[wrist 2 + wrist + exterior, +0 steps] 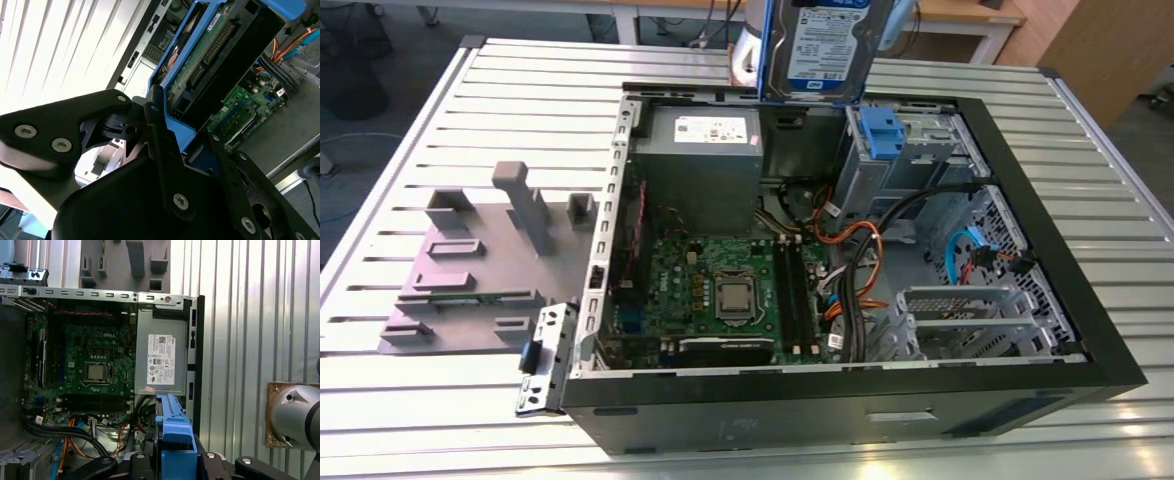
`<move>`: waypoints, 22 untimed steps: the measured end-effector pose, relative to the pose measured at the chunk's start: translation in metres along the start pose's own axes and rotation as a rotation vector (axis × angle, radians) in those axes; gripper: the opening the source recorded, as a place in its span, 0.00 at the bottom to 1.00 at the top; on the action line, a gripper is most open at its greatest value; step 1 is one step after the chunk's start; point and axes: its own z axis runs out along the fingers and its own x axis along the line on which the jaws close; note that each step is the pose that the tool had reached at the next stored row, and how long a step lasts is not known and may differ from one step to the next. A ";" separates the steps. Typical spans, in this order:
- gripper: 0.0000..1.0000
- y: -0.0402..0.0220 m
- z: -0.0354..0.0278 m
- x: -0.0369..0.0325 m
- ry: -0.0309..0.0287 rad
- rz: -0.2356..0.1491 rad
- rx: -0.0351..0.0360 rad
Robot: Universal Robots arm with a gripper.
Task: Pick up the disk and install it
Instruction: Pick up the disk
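Pincer [182,137] clenched on the blue carrier frame of the disk [825,45], which hangs on edge above the power supply [700,150] and drive bay [907,160] of the open computer case [1087,300] on the slatted table [480,110] (pickup done, installation judged outstanding); the wrist points down into the case.

Ribbed pale metal table [454,100], matt black computer case [854,415], dull grey metal power supply [700,165], silvery metal disk [825,60] with glossy label [827,30], smooth blue plastic frame [172,425].
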 end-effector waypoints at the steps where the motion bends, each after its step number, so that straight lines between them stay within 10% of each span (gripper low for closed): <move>1: 0.37 -0.0003 0.0000 0.0000 0.0000 0.000 0.0000; 22: 0.37 -0.0070 -0.0001 0.0002 0.0000 0.000 0.0000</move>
